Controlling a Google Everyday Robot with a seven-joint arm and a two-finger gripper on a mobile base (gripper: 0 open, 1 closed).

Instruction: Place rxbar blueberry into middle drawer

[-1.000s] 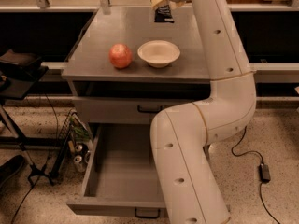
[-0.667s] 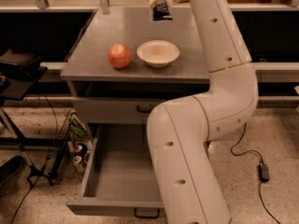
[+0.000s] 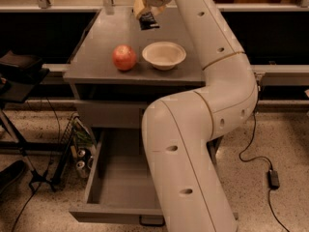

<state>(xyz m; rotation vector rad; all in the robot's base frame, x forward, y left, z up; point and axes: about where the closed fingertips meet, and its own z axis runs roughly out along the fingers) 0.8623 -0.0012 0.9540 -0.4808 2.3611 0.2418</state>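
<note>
The rxbar blueberry [image 3: 148,21], a small dark wrapper with pale lettering, hangs from my gripper [image 3: 143,11] over the far part of the grey cabinet top [image 3: 96,47]. The gripper's tan fingers [image 3: 139,6] are shut on the bar's upper end. The middle drawer [image 3: 116,178] stands pulled out low in the view, a plain grey tray with nothing in it. Its black handle [image 3: 152,221] shows at the front edge. My white arm rises in front of the drawer's right side and hides it.
A red-orange round fruit [image 3: 124,57] and a white bowl [image 3: 164,55] sit on the cabinet top near its front edge. The upper drawer front [image 3: 108,112] is closed. Cans [image 3: 82,159] and a wire rack lie left of the drawer. A black stand [image 3: 19,74] is at left, and a cable with an adapter [image 3: 273,178] at right.
My gripper has moved left and slightly toward the camera over the cabinet top, carrying the bar with it. The fruit, the bowl and the drawer have not moved.
</note>
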